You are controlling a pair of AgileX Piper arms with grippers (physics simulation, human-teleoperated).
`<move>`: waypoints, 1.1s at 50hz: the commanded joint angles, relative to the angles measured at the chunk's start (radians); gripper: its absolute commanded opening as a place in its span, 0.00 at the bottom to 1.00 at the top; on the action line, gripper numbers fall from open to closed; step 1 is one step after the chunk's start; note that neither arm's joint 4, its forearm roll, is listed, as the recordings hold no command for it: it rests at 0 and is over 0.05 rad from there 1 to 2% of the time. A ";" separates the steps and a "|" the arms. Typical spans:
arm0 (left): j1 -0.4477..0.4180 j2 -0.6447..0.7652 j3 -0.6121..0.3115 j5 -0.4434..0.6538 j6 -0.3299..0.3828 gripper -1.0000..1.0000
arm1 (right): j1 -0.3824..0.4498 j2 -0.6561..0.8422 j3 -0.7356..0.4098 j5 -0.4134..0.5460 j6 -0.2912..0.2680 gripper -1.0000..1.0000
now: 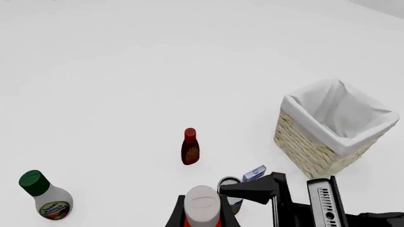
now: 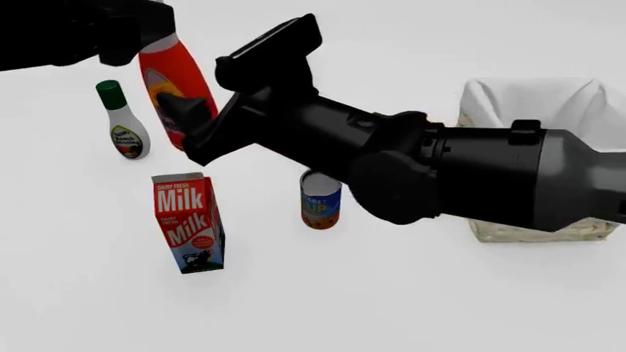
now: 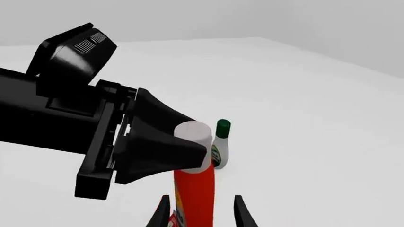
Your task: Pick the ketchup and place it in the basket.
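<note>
The ketchup (image 2: 174, 77), a red-orange bottle with a whitish cap (image 1: 203, 202), hangs upright above the table at the far left. My left gripper (image 2: 146, 35) is shut on its cap from the side, as the right wrist view (image 3: 180, 146) also shows. My right gripper (image 2: 186, 117) reaches across from the right. It is open, with its fingers (image 3: 243, 213) on either side of the bottle's body (image 3: 194, 194) and a gap on one side. The wicker basket (image 2: 528, 99) with white lining stands at the far right, partly hidden behind my right arm; it also shows in the left wrist view (image 1: 315, 151).
A white bottle with a green cap (image 2: 125, 128) stands left of the ketchup. A milk carton (image 2: 189, 224) and a small can (image 2: 320, 202) stand in the middle. A slim dark-red bottle (image 1: 190, 147) stands alone on the table. My right arm (image 2: 470, 176) spans the middle.
</note>
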 commanded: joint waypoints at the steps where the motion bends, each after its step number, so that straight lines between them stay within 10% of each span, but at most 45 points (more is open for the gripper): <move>1: 0.002 0.004 -0.011 -0.002 0.014 0.00 | -0.006 0.050 -0.030 -0.009 0.006 1.00; 23: 0.008 0.007 -0.015 0.001 0.008 0.00 | -0.003 0.123 -0.097 -0.008 0.018 1.00; 24: 0.010 0.006 -0.015 0.002 0.009 0.00 | -0.004 0.126 -0.101 -0.008 0.015 0.00; 46: -0.041 -0.036 -0.012 0.022 -0.024 0.00 | -0.042 0.088 -0.065 -0.006 0.003 0.00; 47: -0.048 -0.037 -0.015 0.026 -0.032 1.00 | -0.045 0.082 -0.064 -0.002 0.002 0.00; 55: -0.088 -0.064 -0.020 0.051 -0.076 1.00 | -0.063 0.066 -0.074 0.013 0.002 0.00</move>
